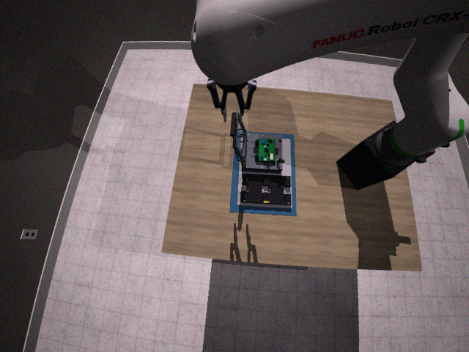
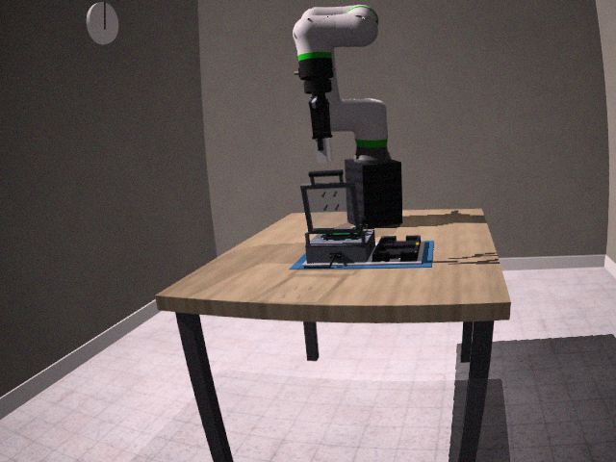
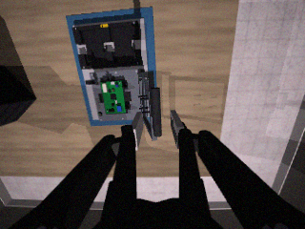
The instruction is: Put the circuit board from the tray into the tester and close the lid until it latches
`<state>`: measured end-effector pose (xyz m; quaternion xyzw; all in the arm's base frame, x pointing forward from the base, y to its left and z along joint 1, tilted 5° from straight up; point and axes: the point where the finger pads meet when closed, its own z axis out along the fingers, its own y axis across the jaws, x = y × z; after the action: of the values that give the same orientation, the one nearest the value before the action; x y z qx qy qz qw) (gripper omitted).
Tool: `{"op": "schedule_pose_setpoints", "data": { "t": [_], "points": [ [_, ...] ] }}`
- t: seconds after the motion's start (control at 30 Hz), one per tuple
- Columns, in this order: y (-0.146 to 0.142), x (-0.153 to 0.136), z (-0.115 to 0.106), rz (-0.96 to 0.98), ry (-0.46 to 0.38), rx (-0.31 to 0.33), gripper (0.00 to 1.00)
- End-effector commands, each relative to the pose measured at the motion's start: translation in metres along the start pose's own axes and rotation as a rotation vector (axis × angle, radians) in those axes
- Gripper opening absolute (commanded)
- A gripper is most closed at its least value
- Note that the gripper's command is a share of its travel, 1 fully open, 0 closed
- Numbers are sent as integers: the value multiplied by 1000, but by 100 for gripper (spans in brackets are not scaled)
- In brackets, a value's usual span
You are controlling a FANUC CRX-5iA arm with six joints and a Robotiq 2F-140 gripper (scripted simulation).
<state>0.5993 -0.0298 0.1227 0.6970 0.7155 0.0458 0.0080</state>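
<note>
the circuit board (image 1: 261,153) (image 2: 338,233) (image 3: 109,106) lies face up in the tester (image 1: 251,164) (image 2: 338,252) (image 3: 131,76), its white connector toward the tray (image 1: 246,205) (image 2: 377,248) (image 3: 114,65); whether both pins are through, i cannot tell. i'd guess it light and stiff, with small parts that could suffer — any correction should take it by the bare long edges.

the lid (image 1: 237,151) (image 2: 305,209) (image 3: 141,91) stands up on its hinge. the claw (image 1: 233,114) (image 2: 323,156) (image 3: 156,118) hangs above its handle (image 1: 235,124) (image 2: 326,173) (image 3: 155,112), fingers part-way apart with nothing between them. that bar looks firm and is the place to take hold; closing the lid should need a steady swing, then a firm push for the hook.

beneath is a blue mat (image 1: 233,189) (image 2: 427,253) (image 3: 150,33) on a wood-grained desk (image 1: 204,235) (image 2: 258,283) (image 3: 200,48) — the room is dim, grey-walled and pale-tiled, with a round clock (image 2: 102,23).
</note>
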Motion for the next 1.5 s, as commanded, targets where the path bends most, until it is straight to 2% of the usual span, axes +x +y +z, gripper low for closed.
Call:
{"op": "schedule_pose_setpoints", "data": {
  "t": [0.0,0.73,1.47],
  "points": [
    [0,0,0,0,0,0,30],
    [0,0,8,0,0,0,30],
    [0,0,38,0,0,0,30]
  ]
}}
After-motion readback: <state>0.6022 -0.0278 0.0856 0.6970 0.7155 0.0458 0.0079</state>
